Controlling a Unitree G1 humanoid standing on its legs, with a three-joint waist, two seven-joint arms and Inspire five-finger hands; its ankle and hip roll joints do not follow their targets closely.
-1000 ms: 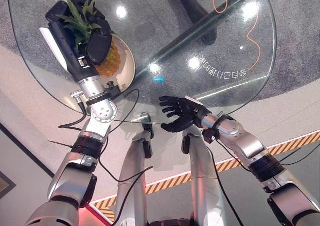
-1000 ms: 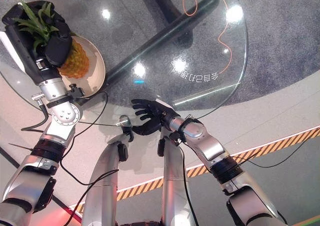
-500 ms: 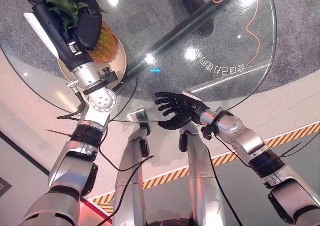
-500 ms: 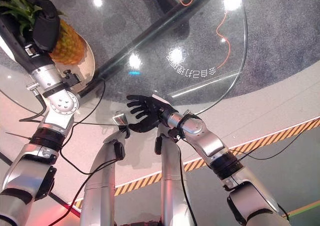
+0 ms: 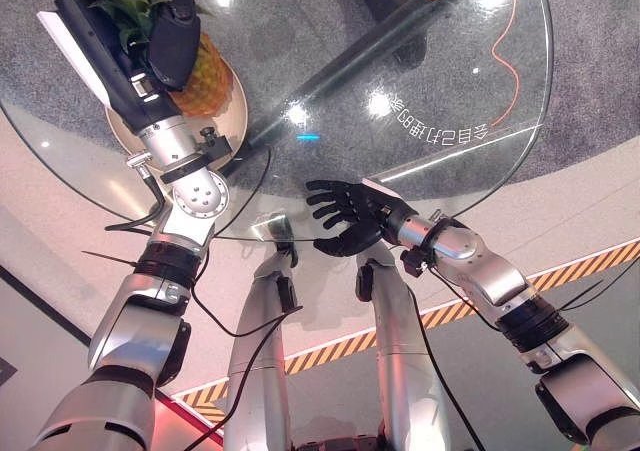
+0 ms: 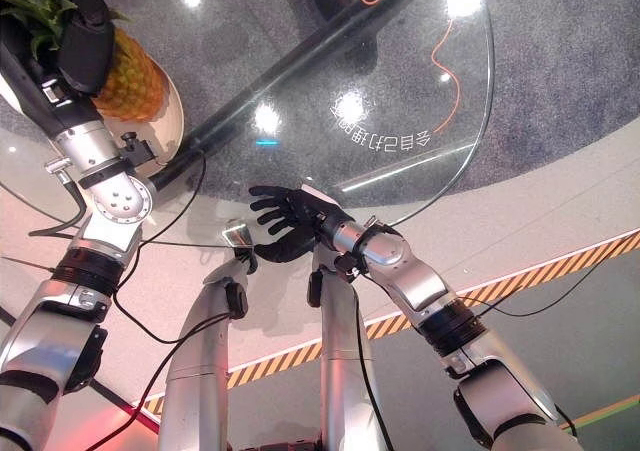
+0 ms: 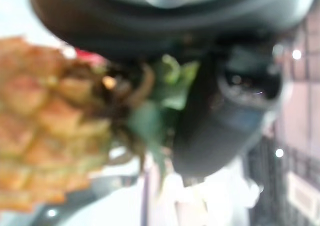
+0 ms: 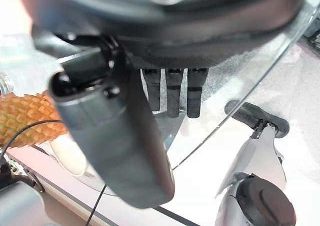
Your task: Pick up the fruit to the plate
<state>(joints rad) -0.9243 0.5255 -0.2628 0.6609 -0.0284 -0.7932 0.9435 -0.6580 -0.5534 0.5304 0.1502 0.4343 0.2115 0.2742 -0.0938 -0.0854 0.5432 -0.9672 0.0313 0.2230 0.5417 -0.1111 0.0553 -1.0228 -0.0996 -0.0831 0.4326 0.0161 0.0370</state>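
Left robot hand (image 5: 165, 46) at 11 o'clock, fingers curled round the pineapple's (image 5: 198, 79) leafy crown; pineapple sits over the plate (image 5: 232, 111) on the glass tabletop (image 5: 440, 81). Right robot hand (image 5: 345, 216) at the tabletop's near edge, fingers spread, released.

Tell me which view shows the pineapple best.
The left eye view: the pineapple shows its body and crown over the plate, with the left hand curled round it. The right eye view crops the crown; the left wrist view blurs it; the right wrist view catches only its side.
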